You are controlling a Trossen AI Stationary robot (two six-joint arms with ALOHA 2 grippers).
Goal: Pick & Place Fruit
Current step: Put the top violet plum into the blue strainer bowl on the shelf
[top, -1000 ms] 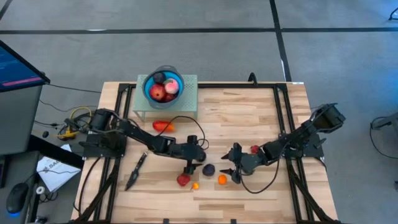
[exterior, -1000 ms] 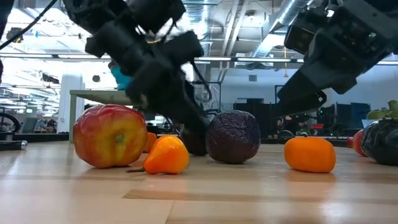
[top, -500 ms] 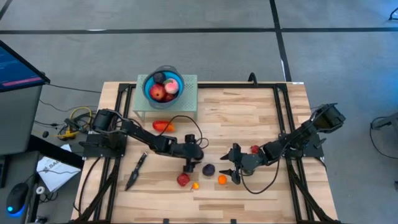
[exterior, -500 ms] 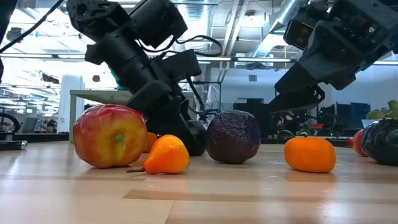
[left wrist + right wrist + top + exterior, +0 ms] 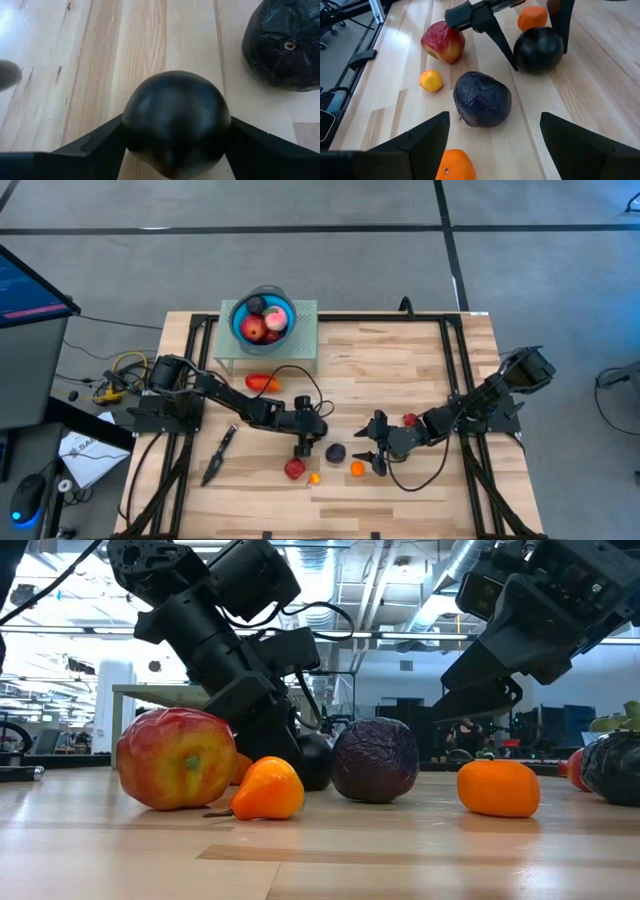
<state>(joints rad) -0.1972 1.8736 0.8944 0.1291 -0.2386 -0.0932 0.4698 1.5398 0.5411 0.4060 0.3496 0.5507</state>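
A black ball fruit (image 5: pixel 175 112) sits on the wooden table between the fingers of my left gripper (image 5: pixel 303 450), which is shut on it. Just right of it lie a dark purple fruit (image 5: pixel 335 452) and an orange fruit (image 5: pixel 357 469). A red apple (image 5: pixel 294 469) and a small orange piece (image 5: pixel 314 478) lie nearer the front edge. My right gripper (image 5: pixel 372 463) hangs open over the orange fruit (image 5: pixel 452 167), pointing at the purple fruit (image 5: pixel 482 99) and touching nothing. My left gripper pinches the black fruit between its two fingers, one on each opposite side (image 5: pixel 129 131). The fingers (image 5: pixel 507 47) come slanting down from the table's far left. The fruit stays on the table (image 5: pixel 315 765).
A blue bowl (image 5: pixel 240 325) holding several fruits stands on a green stand at the far left. A longer red-orange piece (image 5: pixel 262 382) lies in front of it. A small red fruit (image 5: pixel 409 420) lies by the right arm, and a dark tool (image 5: pixel 220 452) at the left.
My left gripper has sunk a little onto the black fruit and rolled slightly at the wrist. The fruits on the table have stayed where they were.
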